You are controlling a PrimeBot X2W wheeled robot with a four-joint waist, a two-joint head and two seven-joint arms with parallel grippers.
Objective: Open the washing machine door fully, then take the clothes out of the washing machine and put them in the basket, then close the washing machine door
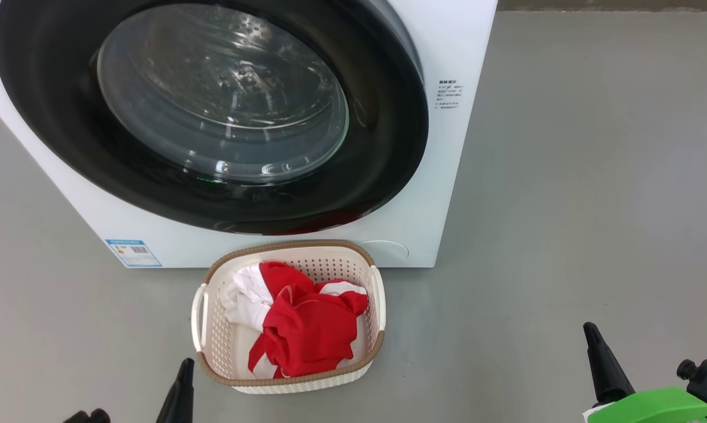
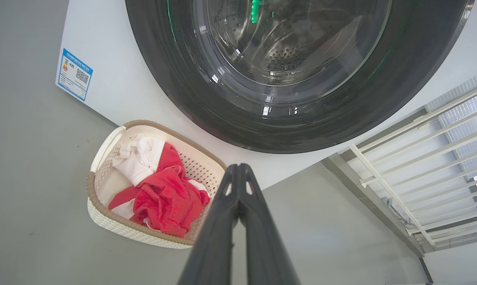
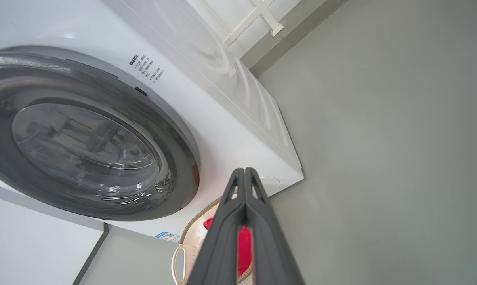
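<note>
Closed against the white front of the washing machine [image 1: 447,47], the washing machine door [image 1: 212,111]: glossy black rim around clear bulging glass, perforated steel drum visible through it, a red glint low on the rim. Directly below, heaped in the basket [image 1: 289,243], the clothes [image 1: 300,323]: red fabric bunched toward the right and near side, white parts at the far left corner, a patch of bare basket bottom at the near left. Standing on the grey floor [image 1: 565,205] just in front of the machine, with the far rim close to the front panel, whether touching it impossible to tell; brown woven-look rim all round, a cream handle on each side. To the left of the basket, at the machine's lower corner, a small blue label [image 1: 133,252]; behind its far right corner, a faint round cover [image 1: 386,251]; right of the door, lines of small dark print [image 1: 449,94].

Low beside the basket's near left corner in the head view, apart from it, the left hand [image 2: 238,170]: fingers pressed together, tips meeting, nothing held. Well off to the right over bare floor, the right hand [image 3: 244,174]: likewise fully closed and empty, with a bright green part [image 1: 653,408] at its base. Beyond the machine's side in the left wrist view, a white barred railing [image 2: 420,166]
</note>
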